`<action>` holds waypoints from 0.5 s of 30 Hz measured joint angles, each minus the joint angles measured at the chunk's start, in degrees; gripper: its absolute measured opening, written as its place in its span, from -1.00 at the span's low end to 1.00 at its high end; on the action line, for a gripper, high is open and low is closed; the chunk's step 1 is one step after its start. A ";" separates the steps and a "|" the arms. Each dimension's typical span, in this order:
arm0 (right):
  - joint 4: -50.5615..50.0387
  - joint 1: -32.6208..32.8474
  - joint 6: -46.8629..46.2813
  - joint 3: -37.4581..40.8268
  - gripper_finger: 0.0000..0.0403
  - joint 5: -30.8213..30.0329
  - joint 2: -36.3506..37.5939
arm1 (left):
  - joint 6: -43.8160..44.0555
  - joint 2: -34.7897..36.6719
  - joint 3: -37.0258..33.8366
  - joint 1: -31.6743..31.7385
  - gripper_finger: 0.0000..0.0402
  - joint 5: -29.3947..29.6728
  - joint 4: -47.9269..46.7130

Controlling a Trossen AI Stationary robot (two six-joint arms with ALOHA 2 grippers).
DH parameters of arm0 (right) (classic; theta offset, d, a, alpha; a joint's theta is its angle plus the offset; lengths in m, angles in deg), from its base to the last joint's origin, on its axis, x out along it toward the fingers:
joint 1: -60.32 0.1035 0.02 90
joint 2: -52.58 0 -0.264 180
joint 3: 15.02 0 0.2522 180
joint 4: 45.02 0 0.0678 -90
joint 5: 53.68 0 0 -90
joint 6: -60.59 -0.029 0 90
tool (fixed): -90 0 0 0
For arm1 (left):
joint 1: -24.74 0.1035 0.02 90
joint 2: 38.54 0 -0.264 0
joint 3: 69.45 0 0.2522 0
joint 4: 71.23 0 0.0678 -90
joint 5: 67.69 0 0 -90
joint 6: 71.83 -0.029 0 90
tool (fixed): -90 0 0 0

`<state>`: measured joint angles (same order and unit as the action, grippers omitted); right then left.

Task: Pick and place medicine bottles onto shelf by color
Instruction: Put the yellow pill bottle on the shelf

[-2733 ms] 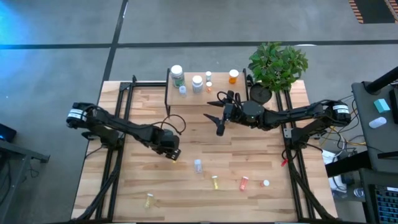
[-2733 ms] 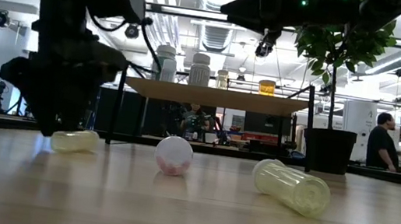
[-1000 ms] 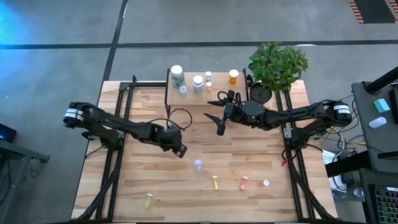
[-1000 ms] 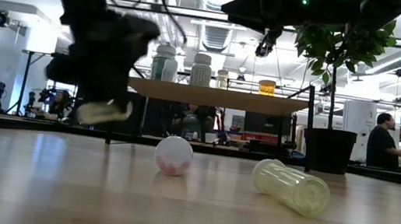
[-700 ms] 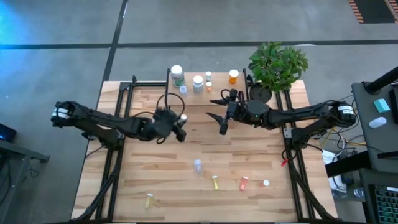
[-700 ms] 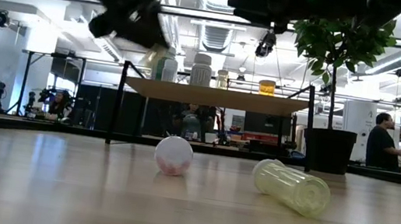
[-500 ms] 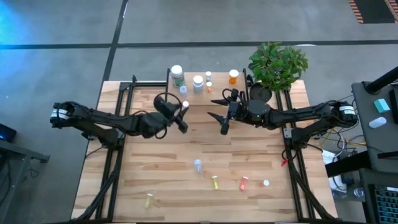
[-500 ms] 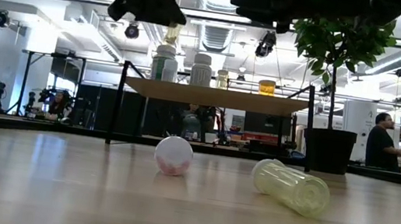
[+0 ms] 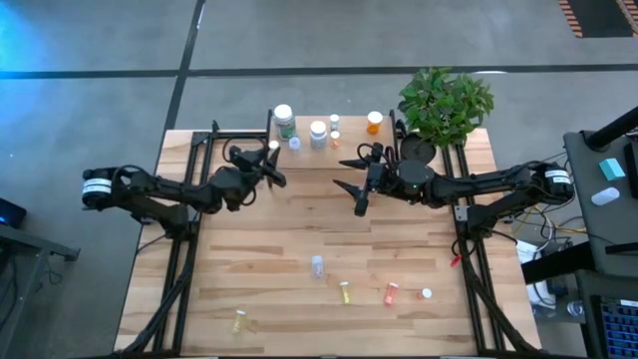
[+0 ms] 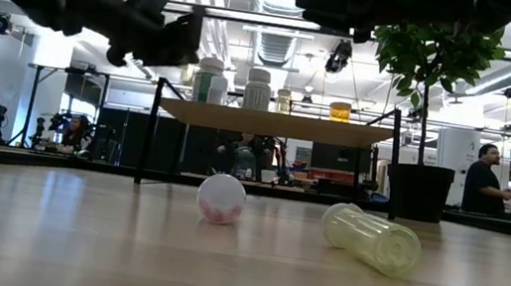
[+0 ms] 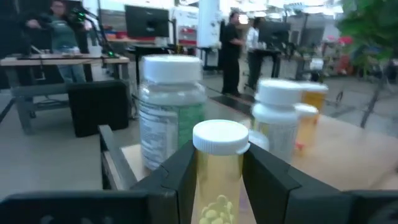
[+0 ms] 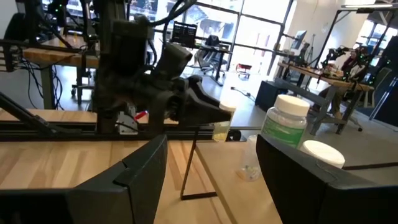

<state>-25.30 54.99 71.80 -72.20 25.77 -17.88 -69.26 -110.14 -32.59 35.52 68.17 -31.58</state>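
Left gripper raised, jaws clamped; right gripper hovers, jaws apart.

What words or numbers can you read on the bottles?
None can be read.
Big green bottle on the shelf: it has a label, but the print is too blurred.
Yellow bottle held in the left tool: no writing shows.
The other bottles are too small to tell.

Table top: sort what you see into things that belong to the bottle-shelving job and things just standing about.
Job:
- yellow bottle held in the left gripper
- shelf with bottles standing on it, among them the green-label bottle and orange bottle
- loose bottles lying on the table: clear vial, yellow vial, orange vial

Bystanders:
- potted plant
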 joint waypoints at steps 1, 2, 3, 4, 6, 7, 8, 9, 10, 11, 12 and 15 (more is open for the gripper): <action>0.02 -0.08 -0.01 0.00 0.18 0.00 0.01 | -0.02 0.03 -0.25 0.40 -0.50 -0.22 0.74; 0.03 -0.09 -0.01 0.00 0.18 0.00 0.01 | -0.13 0.07 -0.31 0.72 -0.50 -0.50 0.74; 0.03 -0.24 -0.01 0.00 0.18 0.00 0.01 | -0.41 0.05 -0.41 0.90 -0.50 -0.86 0.58; 0.02 -0.31 -0.05 0.00 0.18 0.00 -0.01 | -0.99 0.04 -0.44 1.06 -0.50 -1.61 0.54; 0.03 -0.36 -0.10 0.00 0.18 -0.02 -0.06 | -1.93 0.04 -0.28 1.16 -0.50 -3.06 0.61; 0.03 -0.46 -0.08 0.00 0.18 -0.02 -0.06 | -1.97 0.04 -0.20 1.19 -0.50 -3.36 0.64; 0.03 -0.51 -0.09 0.00 0.18 -0.02 -0.09 | -2.08 0.04 -0.20 1.21 -0.50 -3.41 0.60; 0.01 -0.62 -0.19 0.00 0.18 -0.02 -0.10 | -2.55 0.04 -0.20 1.25 -0.50 -3.41 0.59; 0.01 -0.72 -0.40 0.00 0.18 -0.02 -0.10 | -3.15 0.04 -0.20 1.28 -0.50 -3.40 0.59; 0.02 -0.72 -0.68 0.00 0.18 -0.03 -0.10 | -3.50 0.04 -0.20 1.41 -0.50 -3.37 0.59; 0.03 -0.72 -0.71 0.00 0.18 -0.04 -0.10 | -3.55 0.04 -0.20 1.59 -0.50 -3.45 0.59; 0.02 -0.72 -0.71 0.02 0.18 -0.04 -0.11 | -3.38 -0.66 -0.20 2.32 -0.50 -3.51 0.74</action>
<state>-25.28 54.28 71.09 -72.18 25.73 -17.99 -72.65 -110.80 -32.80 37.84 64.65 -30.83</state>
